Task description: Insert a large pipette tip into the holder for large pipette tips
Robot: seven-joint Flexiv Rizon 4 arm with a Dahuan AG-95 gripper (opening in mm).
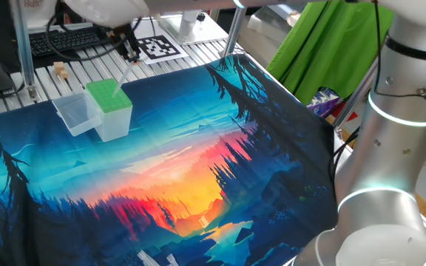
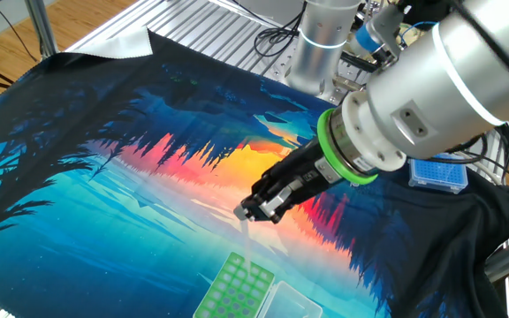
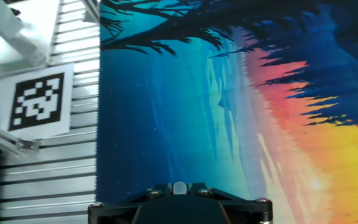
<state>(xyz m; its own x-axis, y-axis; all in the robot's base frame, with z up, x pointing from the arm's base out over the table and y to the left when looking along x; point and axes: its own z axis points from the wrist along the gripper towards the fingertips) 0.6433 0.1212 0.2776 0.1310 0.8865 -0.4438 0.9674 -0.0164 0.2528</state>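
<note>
The holder for large pipette tips [image 1: 109, 97] is a small box with a green perforated top, standing at the mat's far left; the other fixed view shows the holder [image 2: 234, 287] near its bottom edge. My gripper [image 1: 131, 50] hangs just above it, shut on the large pipette tip [image 1: 124, 71], which points down toward the green top with a gap left. In the other fixed view, the gripper [image 2: 256, 212] holds the tip [image 2: 247, 234] above the holder. In the hand view, the tip's whitish round end [image 3: 179, 187] sits between the dark jaws.
A clear plastic lid hangs open on the holder's left side. A printed marker card [image 1: 159, 47] and a keyboard [image 1: 65, 41] lie behind, beyond the mat's edge. A blue tip box [image 2: 438, 173] sits at the mat's other end. A metal post [image 1: 22, 44] rises nearby.
</note>
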